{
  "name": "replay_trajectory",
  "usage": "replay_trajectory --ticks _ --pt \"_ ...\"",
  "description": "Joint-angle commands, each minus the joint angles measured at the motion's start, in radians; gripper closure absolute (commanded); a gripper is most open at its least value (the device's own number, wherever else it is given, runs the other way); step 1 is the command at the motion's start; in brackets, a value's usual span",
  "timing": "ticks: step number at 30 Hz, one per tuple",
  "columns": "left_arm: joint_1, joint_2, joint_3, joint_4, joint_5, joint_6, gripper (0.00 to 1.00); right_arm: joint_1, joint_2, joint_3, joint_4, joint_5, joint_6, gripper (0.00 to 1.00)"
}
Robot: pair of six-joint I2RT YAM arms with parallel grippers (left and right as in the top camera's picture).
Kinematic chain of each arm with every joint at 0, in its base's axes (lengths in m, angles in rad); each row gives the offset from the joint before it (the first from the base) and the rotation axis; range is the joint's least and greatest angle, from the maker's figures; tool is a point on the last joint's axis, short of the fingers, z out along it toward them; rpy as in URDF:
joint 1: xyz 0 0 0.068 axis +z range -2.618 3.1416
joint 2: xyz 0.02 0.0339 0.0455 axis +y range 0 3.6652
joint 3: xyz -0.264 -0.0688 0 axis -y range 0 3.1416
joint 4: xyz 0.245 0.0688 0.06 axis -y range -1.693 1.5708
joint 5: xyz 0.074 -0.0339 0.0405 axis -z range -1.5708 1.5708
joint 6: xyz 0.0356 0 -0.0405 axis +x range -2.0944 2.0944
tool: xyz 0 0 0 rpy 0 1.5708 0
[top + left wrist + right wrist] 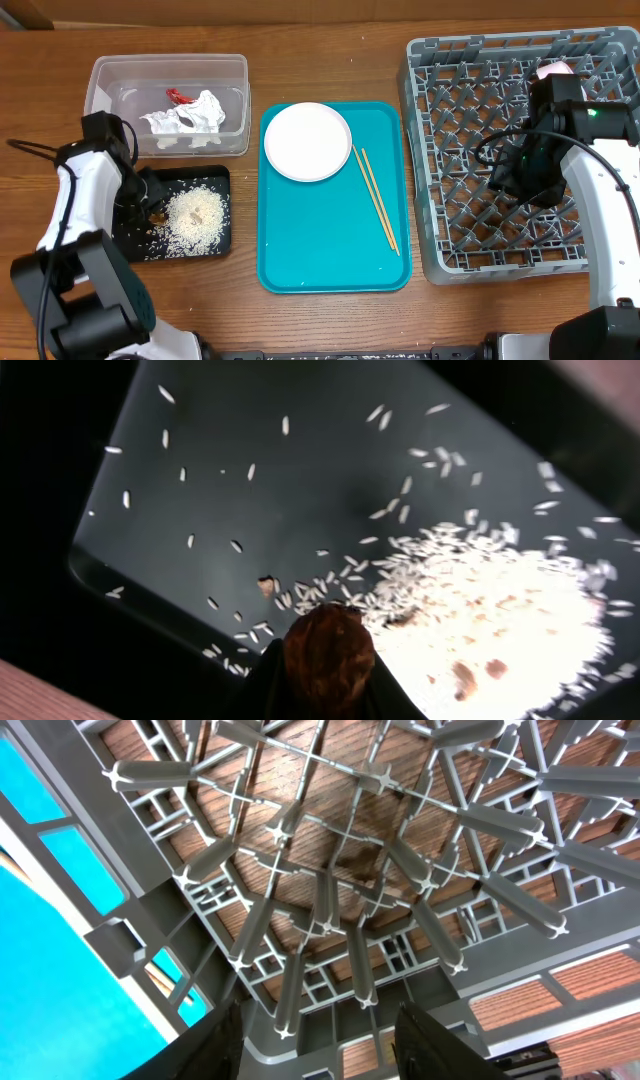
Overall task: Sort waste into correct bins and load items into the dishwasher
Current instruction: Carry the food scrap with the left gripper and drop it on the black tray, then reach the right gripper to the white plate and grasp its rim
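The wooden table (330, 50) bears, far left, the clear tub (100, 80) holding the crumpled napkin (190, 115) and red wrapper (180, 97). Just below it, the left gripper (152, 205) hangs over the black tray (224, 243), clamped on the brown food lump (328, 648) beside the rice (195, 218) heap. The teal tray (320, 240) in the middle carries the plate (307, 142), with the chopsticks (378, 200) just beside it. At right, the right gripper (325, 1040) hovers over the grey dish rack (450, 250), its fingers apart with nothing between them.

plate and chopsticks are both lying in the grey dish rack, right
No. The overhead view shows the plate and chopsticks both lying on the teal tray, not in the grey dish rack.
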Motion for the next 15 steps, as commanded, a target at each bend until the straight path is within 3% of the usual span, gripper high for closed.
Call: replay_trajectory --ticks 1,9,12,15 --pt "0.002 0.029 0.005 0.008 -0.028 -0.02 0.8 0.0 -0.014 0.021 0.003 0.006 0.004 0.48" --pt "0.002 0.034 0.005 0.005 -0.031 -0.02 0.79 0.0 -0.014 0.021 0.003 0.006 0.004 0.48" --pt "0.002 0.034 0.005 0.002 -0.031 -0.019 0.72 0.0 -0.014 0.021 0.003 0.006 0.004 0.49" --pt "0.002 0.034 0.005 0.003 -0.031 -0.019 0.71 0.0 -0.014 0.021 0.003 0.006 0.004 0.48"
